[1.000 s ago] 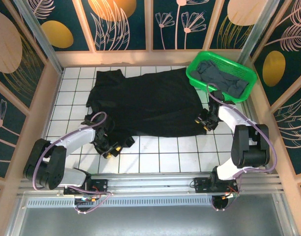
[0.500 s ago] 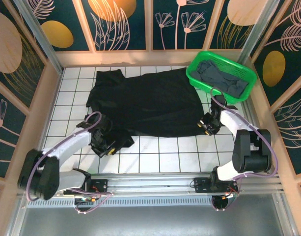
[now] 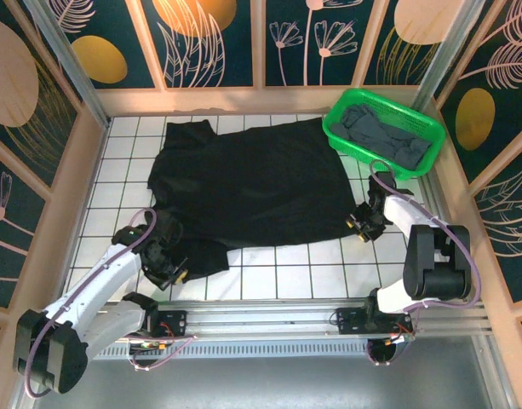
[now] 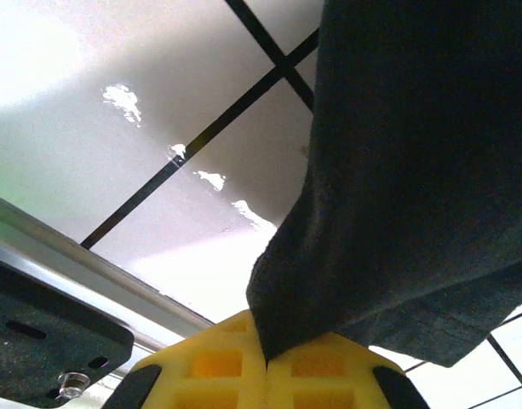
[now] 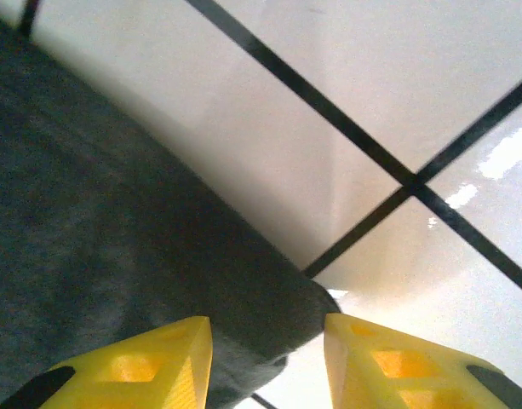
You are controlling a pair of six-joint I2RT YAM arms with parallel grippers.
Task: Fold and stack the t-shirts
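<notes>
Black shirt (image 3: 252, 183) lies spread mid-frame, unfolded; grey shirt (image 3: 384, 135) is bunched in basket (image 3: 335, 136), upper right. L gripper (image 3: 171, 271) is clamped on its lower-left corner. R gripper (image 3: 360, 223) has jaws apart, straddling lower-right corner w/o gripping. No fold or stack yet: task barely begun.

You had a shirt (image 3: 252, 183) of matt, soft black cloth on glossy white tiles (image 3: 312, 277); the basket (image 3: 339, 138) was shiny green plastic, the rail (image 3: 269, 322) dull metal.
</notes>
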